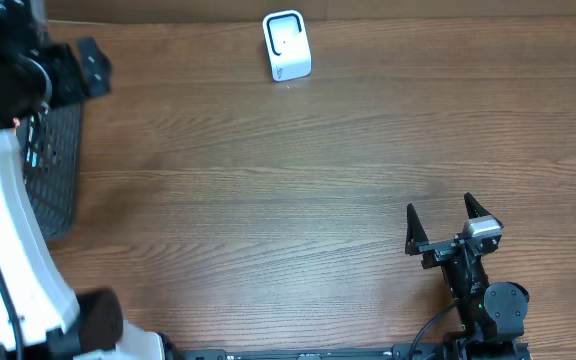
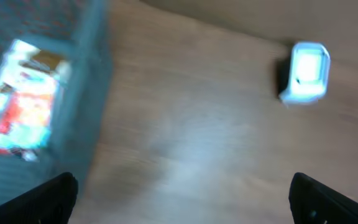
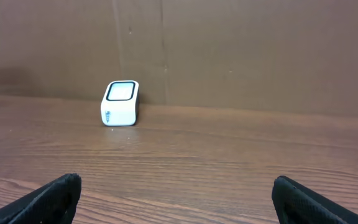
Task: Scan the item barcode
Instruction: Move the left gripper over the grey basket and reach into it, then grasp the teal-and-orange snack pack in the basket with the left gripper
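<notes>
From overhead, the white scanner [image 1: 287, 45] is seen at the far edge of the counter [image 1: 268, 200], with a black mesh basket [image 1: 53, 175] well to its left, under the left tool [image 1: 86, 66]. The right tool [image 1: 446, 222] is held spread and empty, well nearer and right of the scanner. In the blurred left wrist view, the packaged item [image 2: 23, 99] is seen inside the basket, left of the scanner, and the tool there is released and empty. In the right wrist view, the scanner is framed ahead.
</notes>
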